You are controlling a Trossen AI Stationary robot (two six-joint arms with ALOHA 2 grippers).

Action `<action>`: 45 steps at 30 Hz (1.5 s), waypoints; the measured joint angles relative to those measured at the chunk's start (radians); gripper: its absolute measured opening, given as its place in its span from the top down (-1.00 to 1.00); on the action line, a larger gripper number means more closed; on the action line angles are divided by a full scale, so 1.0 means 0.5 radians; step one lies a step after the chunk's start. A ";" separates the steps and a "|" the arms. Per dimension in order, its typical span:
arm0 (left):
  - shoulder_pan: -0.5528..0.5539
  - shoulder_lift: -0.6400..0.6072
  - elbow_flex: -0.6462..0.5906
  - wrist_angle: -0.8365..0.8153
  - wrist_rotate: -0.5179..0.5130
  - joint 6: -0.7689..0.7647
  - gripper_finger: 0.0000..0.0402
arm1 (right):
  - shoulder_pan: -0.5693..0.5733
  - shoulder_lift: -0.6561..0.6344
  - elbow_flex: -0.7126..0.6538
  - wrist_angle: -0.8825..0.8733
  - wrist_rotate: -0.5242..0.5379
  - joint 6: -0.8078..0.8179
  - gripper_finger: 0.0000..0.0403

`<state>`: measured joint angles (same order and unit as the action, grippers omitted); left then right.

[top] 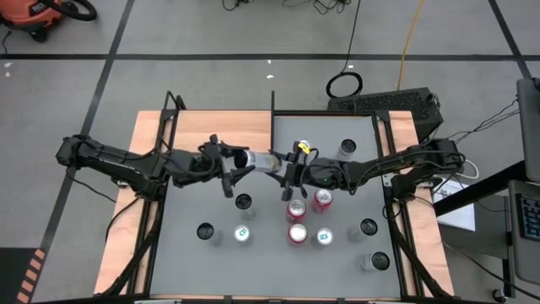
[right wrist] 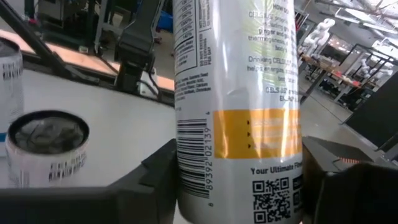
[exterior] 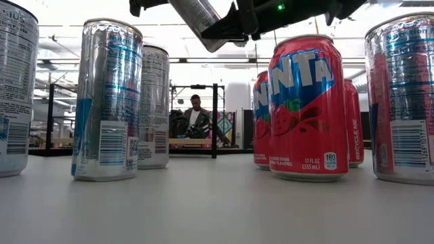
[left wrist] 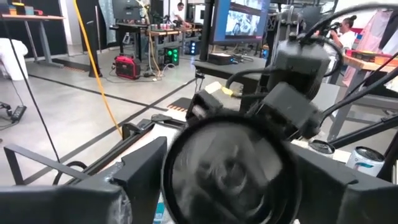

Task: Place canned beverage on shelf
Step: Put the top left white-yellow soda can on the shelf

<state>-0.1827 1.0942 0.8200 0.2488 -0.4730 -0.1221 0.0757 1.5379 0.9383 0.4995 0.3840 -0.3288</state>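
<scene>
Canned beverage (top: 260, 160) lying sideways in mid-air above tabletop (top: 261, 253), spanned between both hands for transfer: left hand (top: 236, 158) opening at base, right hand (top: 285, 169) fingers flanking can, grip uncertain. Shelf (top: 221, 125) behind.

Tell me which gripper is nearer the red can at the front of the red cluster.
Right. The right gripper is just behind the red cans, a short way from the front red can, at a silver can held horizontally. The left gripper, at that can's other end, is farther off.
</scene>
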 joint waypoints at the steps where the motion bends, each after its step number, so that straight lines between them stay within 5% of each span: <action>1: -0.002 -0.003 0.000 0.000 0.000 0.006 -0.47 | 0.000 0.000 -0.002 -0.022 0.001 0.001 0.10; 11: -0.004 -0.014 0.000 -0.035 0.001 0.265 -0.65 | -0.008 -0.006 -0.003 -0.244 -0.061 0.151 0.10; 24: -0.006 -0.090 0.000 -0.124 0.082 0.472 -0.70 | -0.273 -0.186 -0.011 -0.526 -1.177 0.326 0.07; 30: 0.003 -0.159 0.002 -0.163 0.380 0.533 -0.70 | -0.407 -0.156 -0.135 -0.280 -1.655 0.457 0.08; 38: 0.035 -0.158 0.002 -0.168 0.693 0.743 -0.70 | -0.425 -0.158 -0.179 -0.061 -2.035 0.531 0.06; 45: 0.046 -0.153 0.001 -0.174 0.877 0.746 -0.70 | -0.426 -0.158 -0.179 -0.065 -2.088 0.534 0.06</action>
<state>-0.1596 1.0176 0.8204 0.1619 -0.0342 0.2508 -0.1371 1.4590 0.8486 0.4672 -0.6601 -0.0620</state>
